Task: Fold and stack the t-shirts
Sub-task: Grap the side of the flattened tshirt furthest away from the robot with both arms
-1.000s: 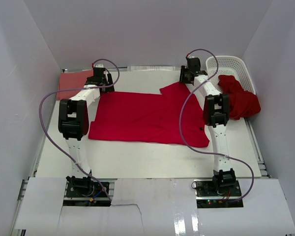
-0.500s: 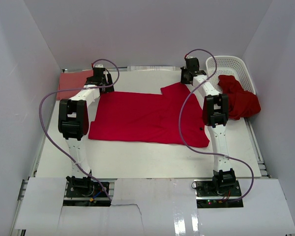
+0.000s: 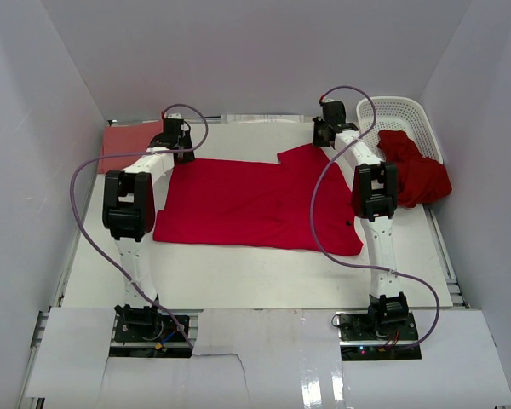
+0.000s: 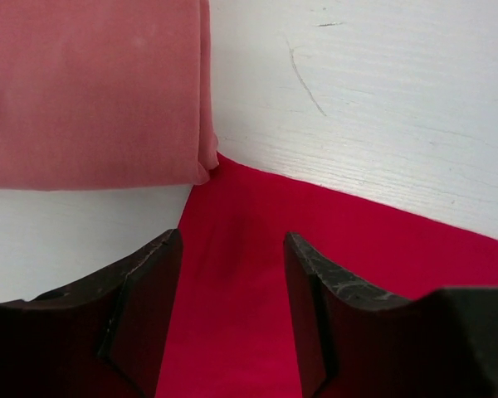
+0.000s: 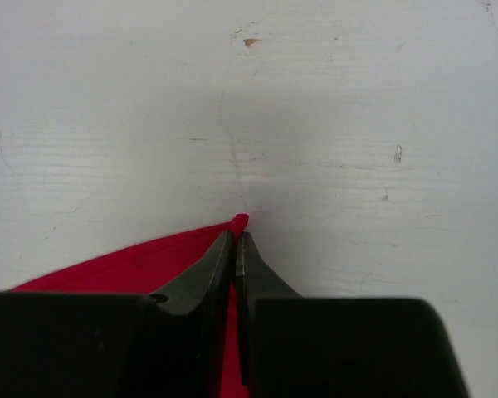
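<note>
Three lots of cloth to mind here. A folded pink shirt (image 3: 128,139) lies touching the far left corner of the spread red shirt (image 3: 247,204), which is flat on the table (image 3: 238,274) between my two arms. My left gripper (image 4: 231,240) hangs right over that corner, jaws apart astride the cloth with nothing pinched. At the shirt's far right tip my right gripper (image 5: 235,238) is clamped on the cloth, a red point poking past the fingers. Right of the shirt, more red shirts (image 3: 419,175) spill crumpled over a white basket (image 3: 400,104). I judge this cloth light, limp and prone to sag or slip, so I'd take it at corners and hems, pinching deep and clear of the pink fold.
</note>
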You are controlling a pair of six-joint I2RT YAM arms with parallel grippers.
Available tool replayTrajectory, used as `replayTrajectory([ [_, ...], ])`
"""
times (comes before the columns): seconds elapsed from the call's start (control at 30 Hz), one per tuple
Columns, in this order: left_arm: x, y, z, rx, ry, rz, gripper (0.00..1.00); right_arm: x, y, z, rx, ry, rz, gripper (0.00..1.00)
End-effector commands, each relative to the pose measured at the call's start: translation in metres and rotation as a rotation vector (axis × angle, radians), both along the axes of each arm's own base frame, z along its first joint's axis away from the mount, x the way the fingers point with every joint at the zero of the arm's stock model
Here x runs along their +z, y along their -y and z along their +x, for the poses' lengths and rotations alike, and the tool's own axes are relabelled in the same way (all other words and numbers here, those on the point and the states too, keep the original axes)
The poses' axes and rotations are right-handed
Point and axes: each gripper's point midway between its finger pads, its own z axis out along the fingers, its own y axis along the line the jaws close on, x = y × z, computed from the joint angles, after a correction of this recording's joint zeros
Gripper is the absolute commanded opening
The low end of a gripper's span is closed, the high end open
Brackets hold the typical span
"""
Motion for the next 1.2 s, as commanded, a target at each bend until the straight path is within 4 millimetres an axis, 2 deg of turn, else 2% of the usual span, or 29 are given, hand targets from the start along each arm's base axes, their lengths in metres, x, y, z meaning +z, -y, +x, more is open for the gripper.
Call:
replayTrajectory([
  [0.0,0.006,0.002,0.008,0.003,0.016,-0.019,0.63,0.013,-0.005,-0.009,0.024,-0.012,0.011,0.08],
  [0.17,0.0,0.004,0.012,-0.003,0.008,-0.026,0.63,0.017,-0.005,-0.008,0.026,-0.003,0.01,0.08],
  [0.4,-0.009,0.003,0.018,0.021,0.004,-0.028,0.53,0.017,-0.006,-0.009,0.034,-0.005,0.013,0.08],
  [0.6,0.003,-0.005,0.026,0.06,0.045,-0.004,0.54,0.014,-0.006,-0.01,0.038,-0.011,0.011,0.08],
  [0.73,0.001,-0.006,0.031,0.065,0.043,0.006,0.57,0.015,-0.006,-0.01,0.039,-0.008,0.009,0.08],
  [0.77,0.002,-0.006,0.034,0.065,0.046,0.006,0.56,0.016,-0.006,-0.009,0.039,-0.007,0.009,0.08],
  [0.97,-0.022,-0.009,0.03,0.074,0.001,0.021,0.5,0.02,-0.007,-0.011,0.042,-0.008,0.013,0.08],
  [1.1,-0.029,-0.014,0.029,0.076,-0.012,0.043,0.44,0.033,-0.014,-0.018,0.076,-0.008,0.047,0.08],
  [1.13,-0.03,-0.013,0.03,0.071,-0.014,0.037,0.38,0.032,-0.014,-0.021,0.077,-0.015,0.049,0.08],
  [1.17,-0.031,-0.014,0.03,0.07,-0.016,0.038,0.35,0.041,-0.015,-0.022,0.082,-0.003,0.057,0.08],
])
